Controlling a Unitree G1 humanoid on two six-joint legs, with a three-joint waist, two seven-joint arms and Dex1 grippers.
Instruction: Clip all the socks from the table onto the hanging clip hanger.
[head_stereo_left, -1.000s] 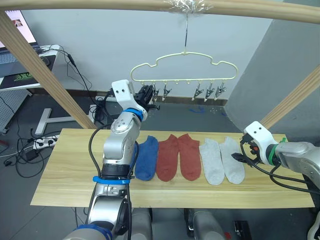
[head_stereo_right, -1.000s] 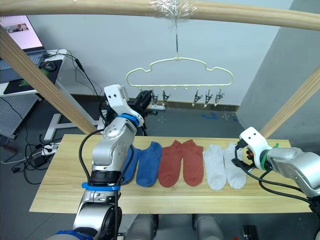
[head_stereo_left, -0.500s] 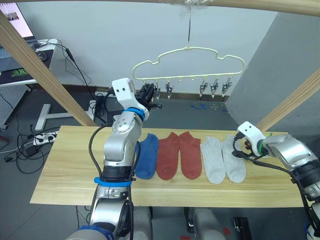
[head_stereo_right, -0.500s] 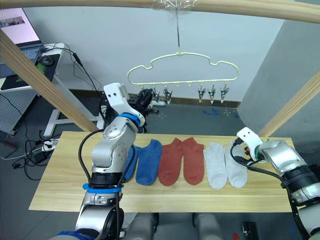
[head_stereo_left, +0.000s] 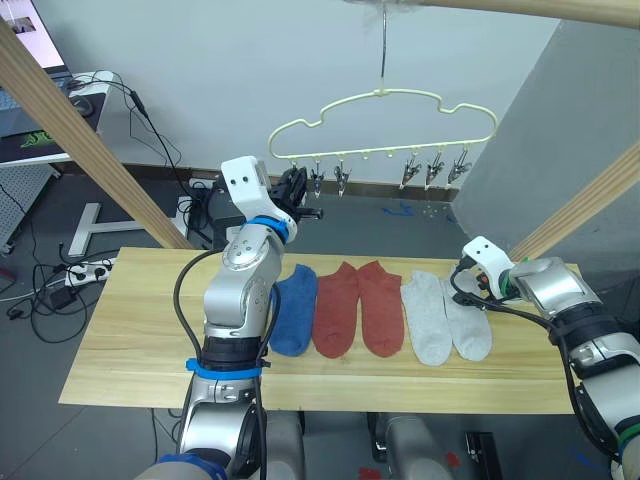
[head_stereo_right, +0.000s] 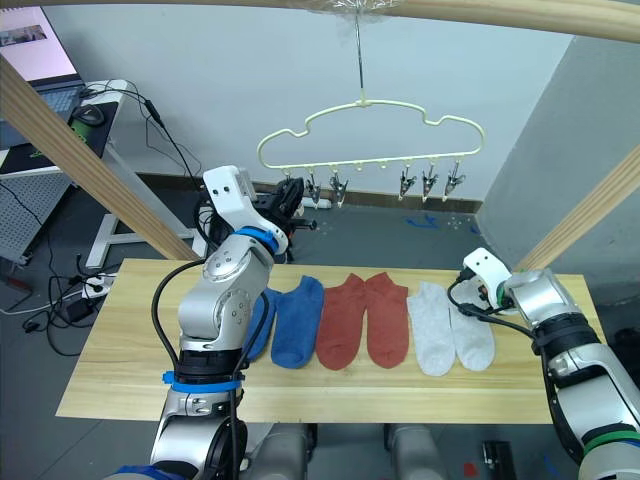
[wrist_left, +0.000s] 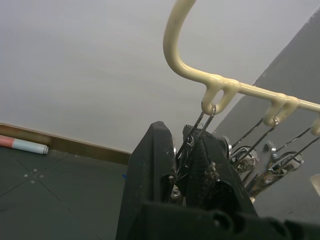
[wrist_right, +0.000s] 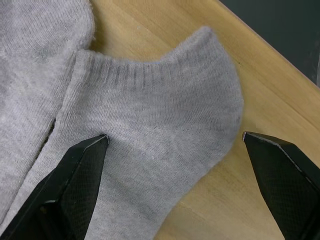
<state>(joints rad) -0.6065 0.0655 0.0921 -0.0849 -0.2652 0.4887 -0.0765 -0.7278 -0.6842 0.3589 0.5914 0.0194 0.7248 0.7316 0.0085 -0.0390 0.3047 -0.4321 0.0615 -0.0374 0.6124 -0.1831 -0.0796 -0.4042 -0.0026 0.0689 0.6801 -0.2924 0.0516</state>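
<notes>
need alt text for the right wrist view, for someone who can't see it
The right gripper, open wide, hovers over the heel end of a light grey sock lying flat on the wooden table. A second grey sock lies against it.

A plain pale-grey wall (head_stereo_left: 200, 70) meets a dark grey floor (head_stereo_left: 390, 225) along a wooden skirting board. Slanted round wooden poles (head_stereo_left: 90, 140) frame a white side desk (head_stereo_left: 60, 120) trailing black cables (head_stereo_left: 45, 300).
</notes>
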